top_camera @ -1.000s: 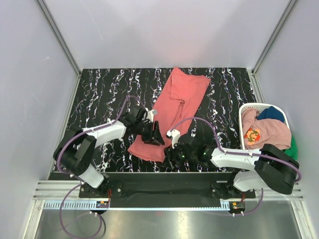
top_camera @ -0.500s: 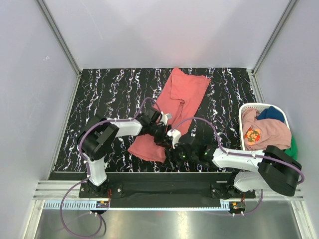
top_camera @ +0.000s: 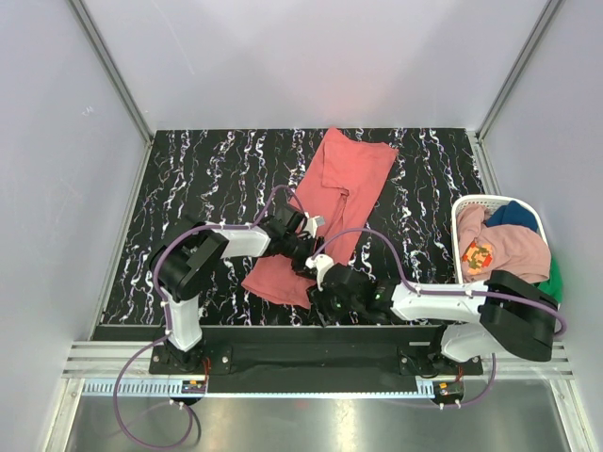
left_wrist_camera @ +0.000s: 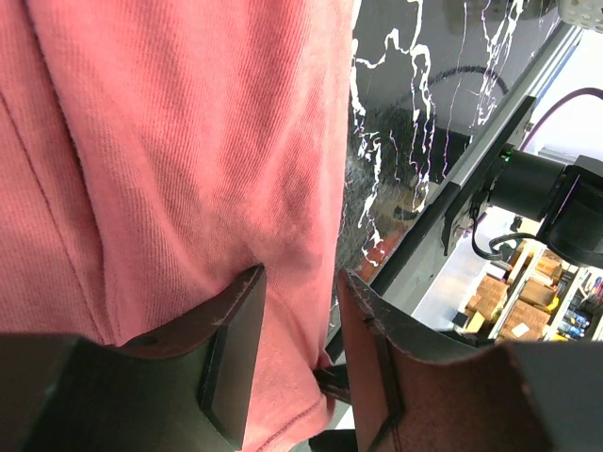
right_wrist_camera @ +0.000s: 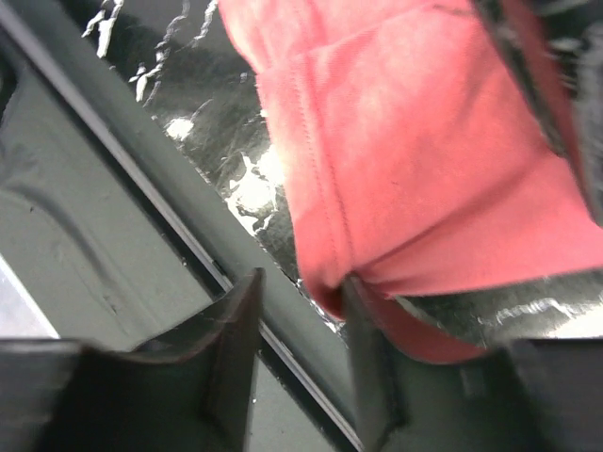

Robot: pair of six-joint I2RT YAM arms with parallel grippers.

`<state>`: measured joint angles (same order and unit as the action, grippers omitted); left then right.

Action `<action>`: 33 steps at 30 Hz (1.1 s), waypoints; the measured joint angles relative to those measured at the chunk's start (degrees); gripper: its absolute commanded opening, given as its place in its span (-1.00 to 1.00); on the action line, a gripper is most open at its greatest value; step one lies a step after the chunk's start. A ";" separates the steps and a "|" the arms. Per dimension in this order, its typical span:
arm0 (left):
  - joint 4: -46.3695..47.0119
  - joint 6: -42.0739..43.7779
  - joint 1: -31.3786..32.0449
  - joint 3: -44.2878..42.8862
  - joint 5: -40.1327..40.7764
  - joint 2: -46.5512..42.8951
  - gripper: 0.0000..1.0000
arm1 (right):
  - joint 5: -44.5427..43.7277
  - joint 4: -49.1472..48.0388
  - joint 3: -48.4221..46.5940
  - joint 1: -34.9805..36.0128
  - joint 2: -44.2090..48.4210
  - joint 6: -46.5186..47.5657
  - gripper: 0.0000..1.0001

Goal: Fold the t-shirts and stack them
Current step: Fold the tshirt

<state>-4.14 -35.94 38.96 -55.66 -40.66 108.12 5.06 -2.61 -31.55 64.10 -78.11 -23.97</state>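
Note:
The coral-red t-shirt (top_camera: 344,184) lies folded lengthwise in a long strip on the black marble table (top_camera: 198,179), running from the back centre to the near centre. My left gripper (top_camera: 307,256) is open low over the strip's near right edge. In the left wrist view (left_wrist_camera: 301,278) its jaws straddle a bit of the red cloth (left_wrist_camera: 188,141). My right gripper (top_camera: 320,285) is open at the strip's near corner. In the right wrist view (right_wrist_camera: 301,282) the hem corner (right_wrist_camera: 330,273) touches one finger (right_wrist_camera: 363,358) and lies in the gap. The pink printed t-shirt (top_camera: 513,247), dark blue t-shirt (top_camera: 514,215) and green t-shirt (top_camera: 554,281) are at the basket.
A white plastic laundry basket (top_camera: 459,212) stands at the table's right edge. The table's near edge and metal rail (right_wrist_camera: 141,169) run just below both grippers. Grey walls enclose the table on three sides. Both arms meet close together at the near centre.
My left gripper has shifted a little right and down. My right gripper has edged toward the near corner. The shirt has barely moved.

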 measured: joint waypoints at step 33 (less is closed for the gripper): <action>2.97 -0.59 -0.50 0.04 -2.45 2.01 -0.15 | -16.31 15.85 -4.72 6.67 1.20 -5.95 -1.00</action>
<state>-1.17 -36.53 38.46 -55.61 -43.11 110.13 -11.25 13.23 -36.27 70.76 -76.90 -29.91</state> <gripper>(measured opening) 0.422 0.012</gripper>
